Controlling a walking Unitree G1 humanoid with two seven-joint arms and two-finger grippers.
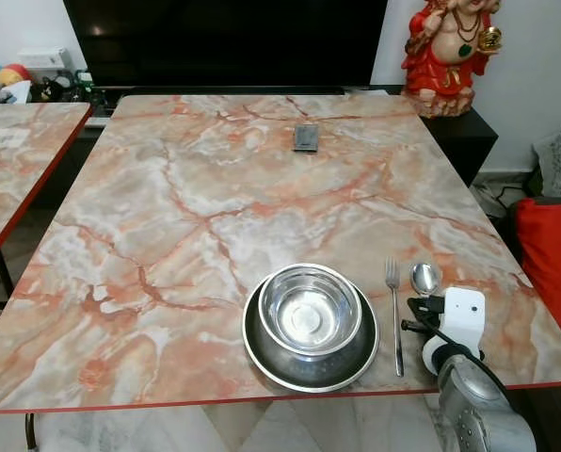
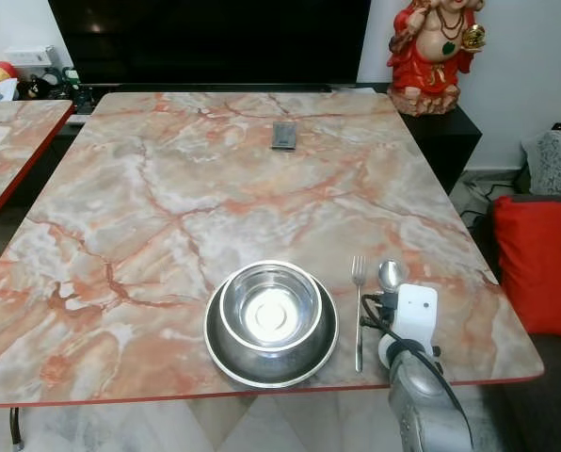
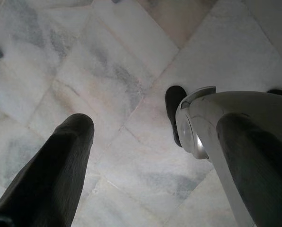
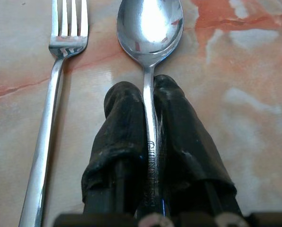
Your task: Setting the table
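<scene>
A steel bowl (image 1: 309, 311) sits inside a dark round plate (image 1: 262, 353) near the front edge of the marble table (image 1: 215, 198). To its right lies a fork (image 1: 394, 315), and beside that a spoon (image 4: 149, 28) with its bowl pointing away from me. My right gripper (image 4: 148, 90) is shut on the spoon's handle, low over the table at the front right corner (image 1: 440, 315). The left gripper (image 3: 145, 142) hangs open by my side above the floor.
A small dark remote-like object (image 1: 305, 137) lies at the far middle of the table. A second marble table (image 1: 17, 160) stands to the left. A red figurine (image 1: 447, 52) sits on a dark cabinet at the back right, and a red cushion (image 1: 553, 264) lies to the right.
</scene>
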